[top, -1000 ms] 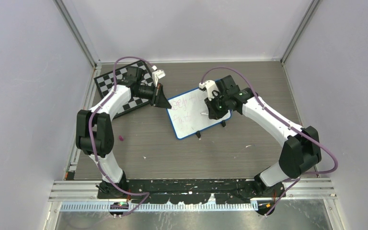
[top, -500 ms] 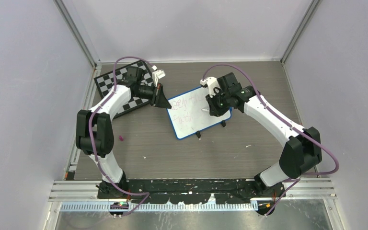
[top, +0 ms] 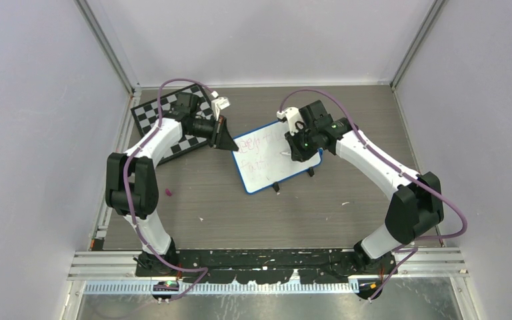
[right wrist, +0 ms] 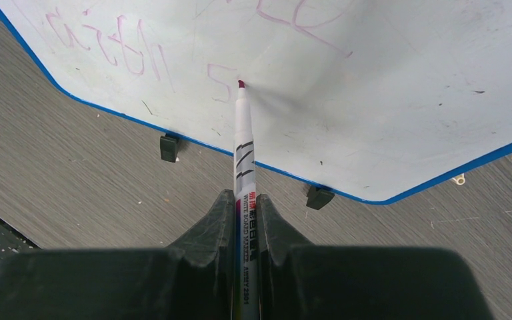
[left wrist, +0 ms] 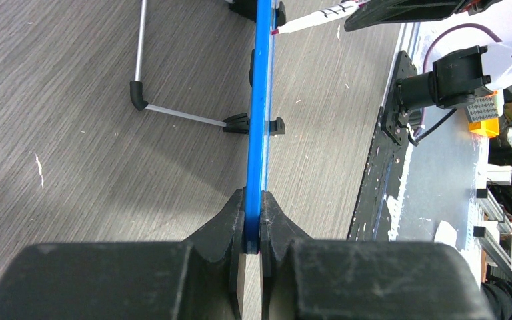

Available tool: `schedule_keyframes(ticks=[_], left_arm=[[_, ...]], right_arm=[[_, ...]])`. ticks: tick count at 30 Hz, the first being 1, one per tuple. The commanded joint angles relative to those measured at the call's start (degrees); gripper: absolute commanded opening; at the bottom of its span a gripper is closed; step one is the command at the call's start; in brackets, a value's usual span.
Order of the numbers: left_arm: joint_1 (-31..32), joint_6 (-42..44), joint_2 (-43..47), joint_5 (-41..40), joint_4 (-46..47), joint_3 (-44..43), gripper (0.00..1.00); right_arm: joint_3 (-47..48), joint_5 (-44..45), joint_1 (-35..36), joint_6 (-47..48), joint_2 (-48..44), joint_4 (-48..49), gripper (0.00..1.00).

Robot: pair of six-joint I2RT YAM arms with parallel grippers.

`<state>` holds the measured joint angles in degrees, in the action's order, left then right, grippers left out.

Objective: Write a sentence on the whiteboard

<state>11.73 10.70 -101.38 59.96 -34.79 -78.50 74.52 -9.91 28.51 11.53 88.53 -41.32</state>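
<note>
two pincers, one board, one marker

we start at our right gripper (right wrist: 243, 200): its two fingers are pressed onto the barrel of a white marker (right wrist: 243, 140), pinching it so that the red tip points away from the wrist and touches the white face of the whiteboard (right wrist: 387, 87). the tip sits just beside a short pink stroke, near the board's lower blue edge. more of the sentence (right wrist: 123, 53) runs in pink scribble to the left of the tip and above it. two small black feet (right wrist: 169, 147) show under that edge, resting on the table (right wrist: 53, 173).

our left gripper (left wrist: 253, 207) clamps the thin blue frame edge-on, one finger on either side. a wire stand leg (left wrist: 140, 60) reaches out on the side away from the marker.

from above, the board sits at mid-table between the two arms, the left pincer at its left corner and the right one over its right half. the chessboard (top: 157, 113) lies at the far left, partly under the left arm.
</note>
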Motion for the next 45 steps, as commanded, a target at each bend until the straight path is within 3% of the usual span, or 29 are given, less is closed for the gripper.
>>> schedule_keyframes(ticks=[1,10,20,33,45], left_arm=[[0.67,1.61,-0.31,-2.40,-0.55,-0.45,0.00],[0.67,1.63,-0.30,-2.40,-0.55,-0.55,0.00],[0.67,1.56,-0.24,-2.31,-0.59,-0.56,0.00],[0.67,1.95,-0.20,-2.56,-0.69,-0.37,0.00],[0.67,2.01,-0.57,-2.57,-0.65,-0.52,0.00]], right_arm=[[0.76,5.47,-0.94,0.44,-1.30,2.91,0.00],[0.78,6.20,-2.19,0.45,-2.31,2.91,0.00],[1.94,-1.74,-2.19,0.84,-4.25,1.55,0.00],[2.99,-1.52,-2.15,0.75,0.02,2.62,0.00],[-1.70,-1.14,-2.18,1.26,-1.99,1.82,0.00]])
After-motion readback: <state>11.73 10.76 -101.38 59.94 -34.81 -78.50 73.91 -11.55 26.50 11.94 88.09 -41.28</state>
